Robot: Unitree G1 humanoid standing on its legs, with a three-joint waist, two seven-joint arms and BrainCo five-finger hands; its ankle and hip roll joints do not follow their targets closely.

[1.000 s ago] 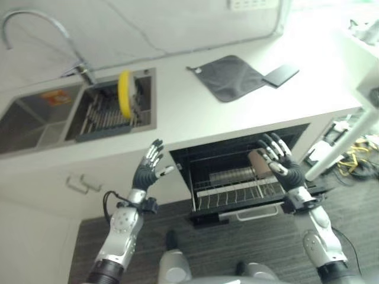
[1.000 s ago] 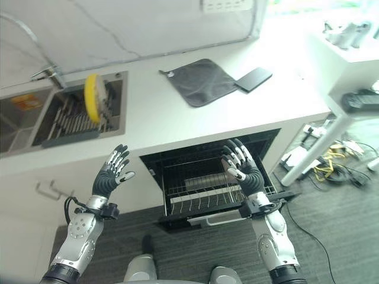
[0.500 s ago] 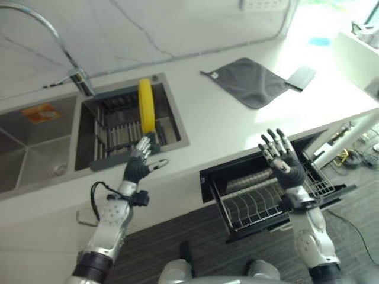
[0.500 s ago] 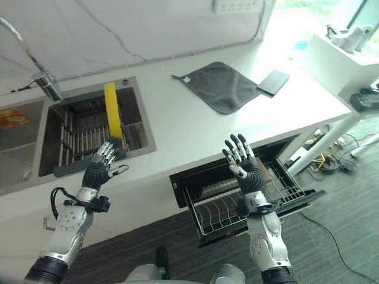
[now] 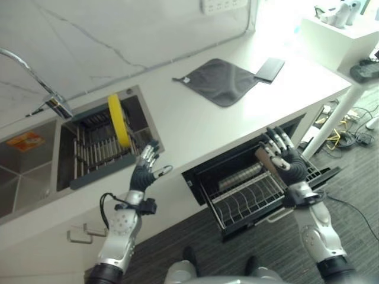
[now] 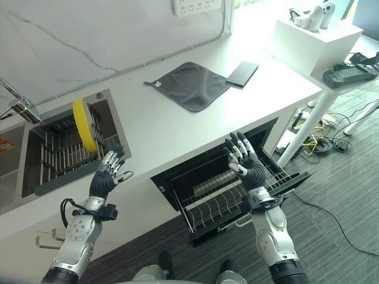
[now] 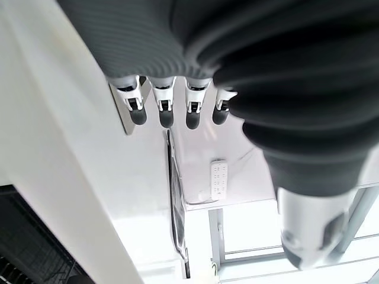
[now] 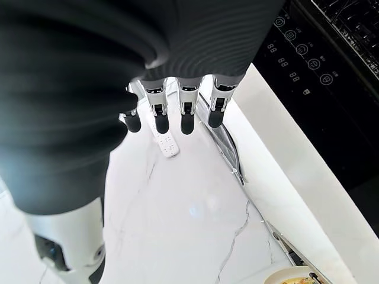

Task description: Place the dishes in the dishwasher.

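1. Yellow plate (image 5: 119, 120) stands on edge in the dish rack (image 5: 98, 148) inside the sink (image 5: 35, 168), at 10 o'clock in the head views.
2. Left hand (image 5: 144, 171) hovers at the surface (image 5: 195, 121) edge just at 5 o'clock of the plate, fingers (image 7: 163, 106) straight and spread, holding nothing.
3. Right hand (image 5: 283, 161) is raised over the dishwasher rack (image 5: 249, 192) at 4 o'clock, fingers (image 8: 186, 112) straight and apart, empty.
4. Dishwasher rack is pulled out below the surface.
5. Grey cloth (image 5: 218, 81) lies flat on the surface at 1 o'clock, a dark flat slab (image 5: 269, 69) touching its corner.
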